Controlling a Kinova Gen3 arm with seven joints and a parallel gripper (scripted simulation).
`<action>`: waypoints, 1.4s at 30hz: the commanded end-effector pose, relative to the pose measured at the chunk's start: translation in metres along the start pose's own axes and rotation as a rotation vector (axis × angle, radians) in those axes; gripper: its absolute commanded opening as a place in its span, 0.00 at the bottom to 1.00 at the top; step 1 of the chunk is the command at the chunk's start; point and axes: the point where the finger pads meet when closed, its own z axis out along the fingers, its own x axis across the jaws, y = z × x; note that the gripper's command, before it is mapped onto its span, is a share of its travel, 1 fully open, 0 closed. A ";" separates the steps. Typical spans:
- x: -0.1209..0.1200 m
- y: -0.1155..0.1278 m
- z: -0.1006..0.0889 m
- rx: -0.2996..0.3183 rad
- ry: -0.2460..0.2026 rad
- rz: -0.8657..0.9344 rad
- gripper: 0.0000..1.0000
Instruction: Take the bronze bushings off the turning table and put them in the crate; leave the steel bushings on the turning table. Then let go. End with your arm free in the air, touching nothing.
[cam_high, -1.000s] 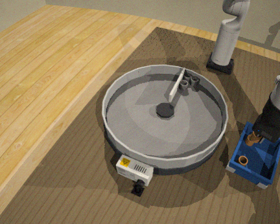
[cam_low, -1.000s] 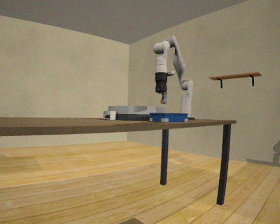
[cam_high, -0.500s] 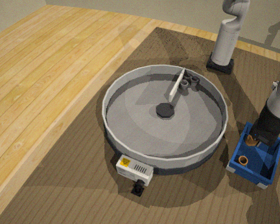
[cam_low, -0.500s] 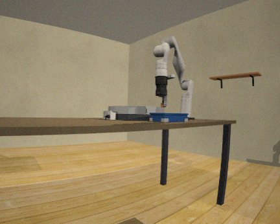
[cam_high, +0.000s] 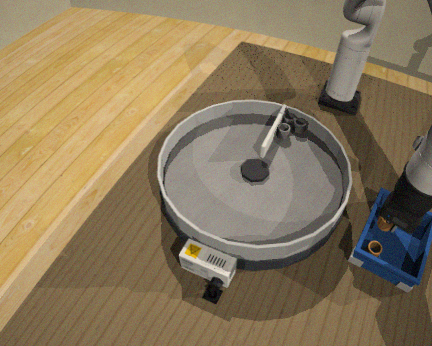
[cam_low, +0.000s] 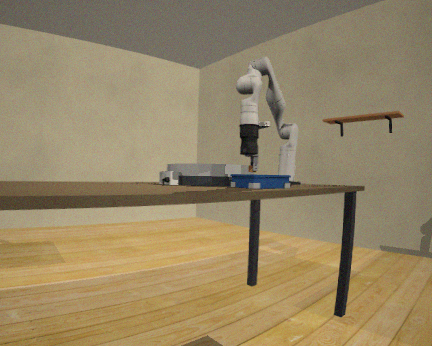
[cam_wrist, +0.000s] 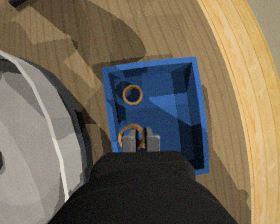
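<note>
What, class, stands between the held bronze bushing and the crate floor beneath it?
Nothing visible. The claw holds the bushing over the crate; another bronze bushing lies apart, to one side.

Top looks steeply down, exterior low and distant; both share the crate (cam_high: 367, 260)
</note>
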 end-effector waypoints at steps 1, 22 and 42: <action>0.000 0.001 0.001 -0.002 0.001 0.000 0.00; 0.000 0.001 0.016 -0.002 0.001 0.000 0.00; 0.000 0.001 0.025 -0.002 0.001 0.000 0.00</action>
